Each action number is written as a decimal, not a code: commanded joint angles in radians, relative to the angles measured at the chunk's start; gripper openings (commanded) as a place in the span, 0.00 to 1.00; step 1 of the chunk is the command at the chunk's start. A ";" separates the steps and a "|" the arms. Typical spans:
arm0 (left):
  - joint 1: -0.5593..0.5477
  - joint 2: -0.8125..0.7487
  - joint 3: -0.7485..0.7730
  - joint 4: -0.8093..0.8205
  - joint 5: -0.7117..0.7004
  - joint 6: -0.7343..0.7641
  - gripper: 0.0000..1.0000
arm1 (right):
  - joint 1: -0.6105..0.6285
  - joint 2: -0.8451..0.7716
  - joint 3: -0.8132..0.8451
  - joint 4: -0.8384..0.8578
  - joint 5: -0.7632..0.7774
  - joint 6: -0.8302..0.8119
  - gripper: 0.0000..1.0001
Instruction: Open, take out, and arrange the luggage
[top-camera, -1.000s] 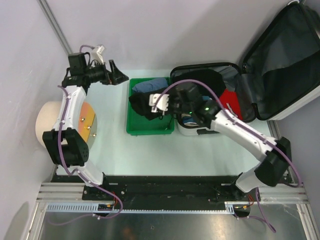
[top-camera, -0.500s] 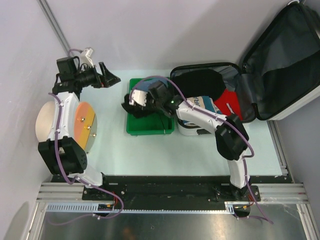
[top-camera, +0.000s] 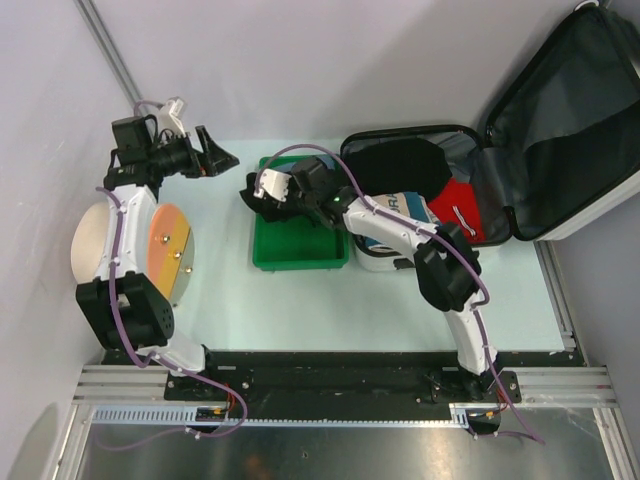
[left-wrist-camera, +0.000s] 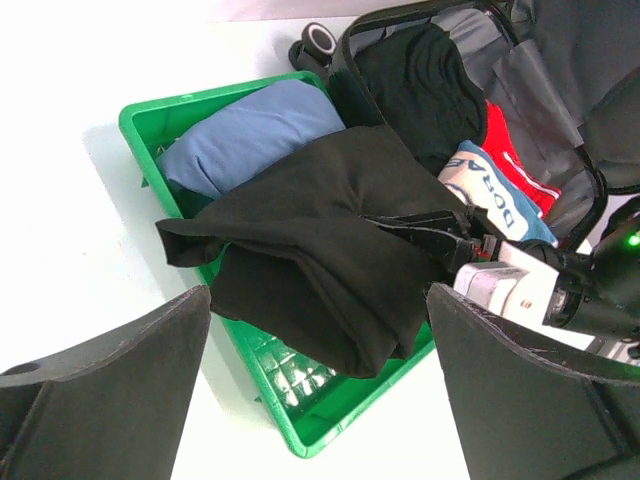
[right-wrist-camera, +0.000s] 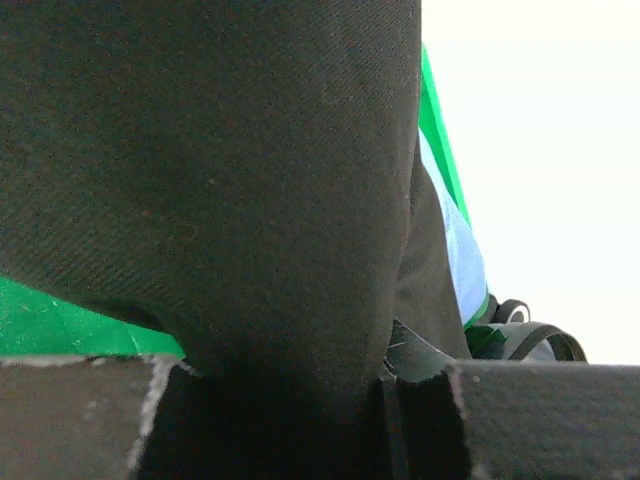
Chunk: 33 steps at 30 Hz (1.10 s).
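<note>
The luggage (top-camera: 560, 130) lies open at the right, its lid propped up and dark grey lining showing. Its base (left-wrist-camera: 440, 80) still holds black, red and white-and-blue printed clothes. My right gripper (top-camera: 270, 200) is shut on a black garment (top-camera: 252, 198) and holds it over the green tray (top-camera: 300, 255). In the right wrist view the black cloth (right-wrist-camera: 220, 180) fills the space between the jaws of the gripper (right-wrist-camera: 300, 375). A folded blue garment (left-wrist-camera: 255, 135) lies in the tray (left-wrist-camera: 300, 420) under the black garment (left-wrist-camera: 320, 230). My left gripper (top-camera: 215, 155) hangs open and empty left of the tray, seen wide apart (left-wrist-camera: 318, 295).
A cream cylinder (top-camera: 100, 240) with an orange face lies at the left edge beside the left arm. A suitcase wheel (left-wrist-camera: 318, 40) shows behind the tray. White tabletop (top-camera: 300, 310) runs in front of the tray and luggage.
My right arm has swung left from the luggage, carrying the black garment over the green tray. My left gripper has drawn back slightly to the left, still open.
</note>
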 joint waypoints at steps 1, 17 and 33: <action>0.005 -0.012 0.002 0.026 0.012 -0.005 0.94 | 0.033 -0.010 0.086 0.131 0.059 0.048 0.00; 0.013 -0.001 0.018 0.029 0.025 -0.021 0.93 | 0.041 -0.059 0.058 0.090 0.096 0.137 0.00; 0.016 -0.013 -0.024 0.028 0.021 -0.002 0.93 | 0.048 -0.104 -0.306 0.304 0.208 -0.027 0.00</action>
